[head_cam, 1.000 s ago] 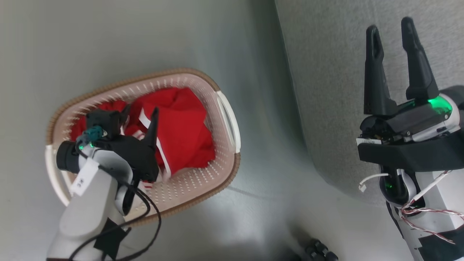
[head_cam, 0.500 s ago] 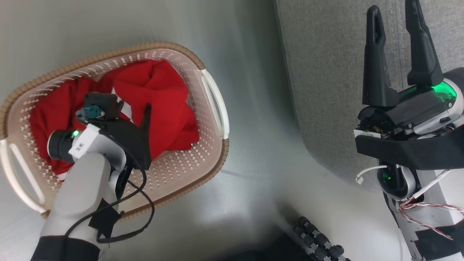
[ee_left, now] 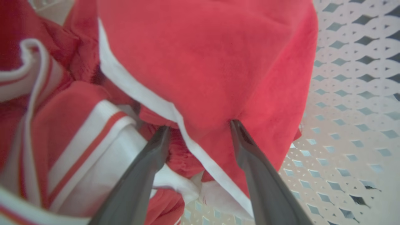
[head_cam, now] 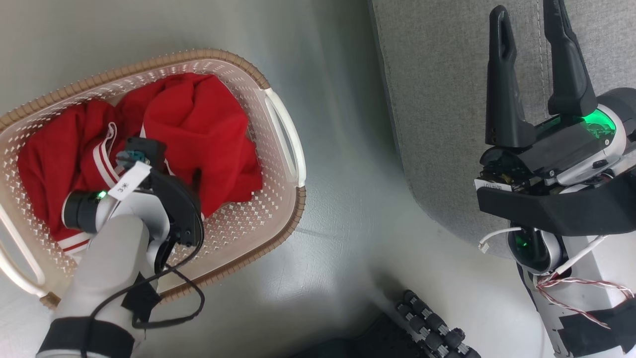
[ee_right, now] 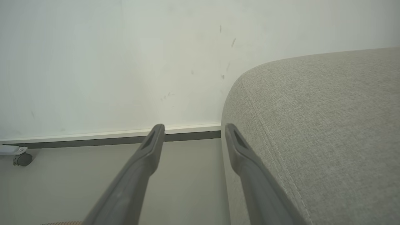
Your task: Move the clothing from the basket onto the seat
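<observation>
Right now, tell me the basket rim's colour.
Brown, woven-look; the basket rim shows best in the head view.

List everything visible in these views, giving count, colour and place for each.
edged garment: one, bright red with thin white edging, in the basket, right part of the pile
striped garment: one, bright red with white stripes, in the basket, left part
basket: one, cream with brown rim, on the floor left of the sofa
sofa: one, grey fabric, right side
floor: pale grey
wall: white, with skirting, ahead in right wrist view
caster: one, grey, by the skirting
ribbed part: one, black, low in head view, identity unclear
left gripper: open, dark fingers pushed into the edged garment
right gripper: open, empty, by the sofa's edge
</observation>
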Controlling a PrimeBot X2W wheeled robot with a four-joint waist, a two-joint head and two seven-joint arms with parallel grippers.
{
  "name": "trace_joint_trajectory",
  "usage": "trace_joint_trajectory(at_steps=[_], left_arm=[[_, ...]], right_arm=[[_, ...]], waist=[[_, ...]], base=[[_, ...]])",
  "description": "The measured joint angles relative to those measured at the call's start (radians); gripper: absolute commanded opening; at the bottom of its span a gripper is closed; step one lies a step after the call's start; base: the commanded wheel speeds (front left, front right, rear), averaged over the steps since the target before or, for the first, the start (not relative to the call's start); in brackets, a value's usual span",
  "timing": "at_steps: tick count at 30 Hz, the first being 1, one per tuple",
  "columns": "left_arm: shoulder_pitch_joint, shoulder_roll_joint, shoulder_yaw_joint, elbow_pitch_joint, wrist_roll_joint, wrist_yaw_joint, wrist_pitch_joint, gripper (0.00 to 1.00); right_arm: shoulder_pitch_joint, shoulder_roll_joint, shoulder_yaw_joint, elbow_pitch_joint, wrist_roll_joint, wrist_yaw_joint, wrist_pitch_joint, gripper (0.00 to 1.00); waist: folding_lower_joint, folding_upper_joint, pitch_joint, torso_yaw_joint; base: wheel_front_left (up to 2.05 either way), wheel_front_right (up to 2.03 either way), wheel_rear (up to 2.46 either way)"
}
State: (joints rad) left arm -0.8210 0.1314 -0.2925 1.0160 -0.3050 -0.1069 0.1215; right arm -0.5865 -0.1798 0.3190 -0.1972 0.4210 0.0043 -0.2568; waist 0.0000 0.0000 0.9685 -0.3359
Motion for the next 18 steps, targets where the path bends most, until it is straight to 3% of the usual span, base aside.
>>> trace_joint_trajectory(at_steps=[1, 2, 18], left_arm=[[-0.005, -0.001, -0.001, 0.002, 0.000, 0.000, 0.000, 0.20], [-0.010, -0.002, -0.001, 0.005, -0.002, -0.001, 0.000, 0.00], [-0.030, -0.045, 0.013, 0.070, -0.073, -0.017, -0.086, 0.00]], right_arm=[[0.000, 0.001, -0.001, 0.001, 0.000, 0.005, 0.000, 1.00], [0.000, 0.002, -0.001, 0.003, -0.001, 0.005, 0.000, 1.00], [-0.020, 0.021, -0.039, 0.092, -0.032, 0.040, 0.000, 1.00]], waist=[[0.0000, 0.0000, 0.001, 0.000], [0.0000, 0.0000, 0.001, 0.000], [0.0000, 0.0000, -0.086, 0.025]], base=[[0.00, 0.00, 0.00], [0.00, 0.00, 0.00], [0.00, 0.00, 0.00]])
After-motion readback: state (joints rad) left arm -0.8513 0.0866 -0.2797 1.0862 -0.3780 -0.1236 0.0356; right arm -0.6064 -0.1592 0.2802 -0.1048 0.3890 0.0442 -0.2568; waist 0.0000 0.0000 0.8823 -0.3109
